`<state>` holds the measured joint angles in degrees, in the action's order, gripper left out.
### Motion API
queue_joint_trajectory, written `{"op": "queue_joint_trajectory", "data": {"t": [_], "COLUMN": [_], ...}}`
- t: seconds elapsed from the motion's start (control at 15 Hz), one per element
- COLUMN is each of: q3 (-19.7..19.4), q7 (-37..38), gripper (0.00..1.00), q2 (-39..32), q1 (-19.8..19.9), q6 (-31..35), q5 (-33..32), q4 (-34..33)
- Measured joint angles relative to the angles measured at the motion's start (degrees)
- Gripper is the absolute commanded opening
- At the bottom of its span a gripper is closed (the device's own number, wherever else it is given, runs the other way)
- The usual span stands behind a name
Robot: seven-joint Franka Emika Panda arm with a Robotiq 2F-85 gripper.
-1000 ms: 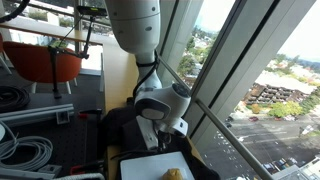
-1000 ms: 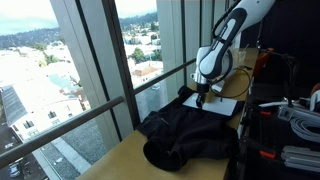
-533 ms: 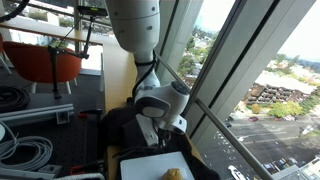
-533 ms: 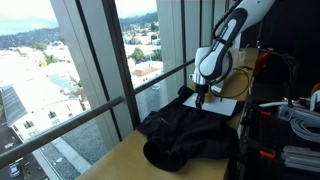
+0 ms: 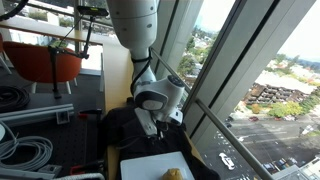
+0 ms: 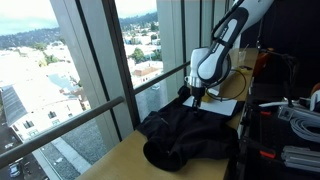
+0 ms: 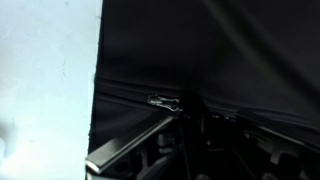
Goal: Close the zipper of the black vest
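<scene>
- Gripper (image 6: 197,98): lowered onto the far edge of the garment, next to the white tray (image 6: 228,106). In the wrist view one finger (image 7: 130,145) is seen as a pale-edged bar running up towards the zipper pull. The rest is lost in shadow, but the jaws are nearly shut, most likely clamped on the pull.
- Zipper pull (image 7: 166,101): a small metal tab lying flat on the fabric just at the fingertip. Judged thin, light and slippery, and easily lost from a shallow pinch. It is best taken by the tab itself, square across its flat faces.
- Zipper (image 7: 130,90): a faint seam line running across the cloth in the wrist view, from the fabric's edge by the tray past the pull. It is barely told apart from the fabric in both exterior views.
- Black vest (image 6: 185,135): heaped in rumpled folds on the wooden table (image 6: 115,165), filling most of its width, beside the window. Judged soft, limp and light. The cloth is likely to bunch and drag along with the pull, since only the white tray is seen weighing it down.
- Handling note: a slow, straight pull along the seam is advised, as folds ahead of the slider may jam it.
</scene>
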<state>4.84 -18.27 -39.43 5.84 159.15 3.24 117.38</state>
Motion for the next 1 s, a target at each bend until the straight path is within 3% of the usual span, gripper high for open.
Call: {"op": "queue_joint_trajectory", "data": {"t": [1.0], "q3": [0.0], "q7": [5.1], "gripper": [0.02], "q2": [-1.0], "q1": [-7.1], "q6": [0.0], "q5": [-1.8], "q4": [-1.9]}}
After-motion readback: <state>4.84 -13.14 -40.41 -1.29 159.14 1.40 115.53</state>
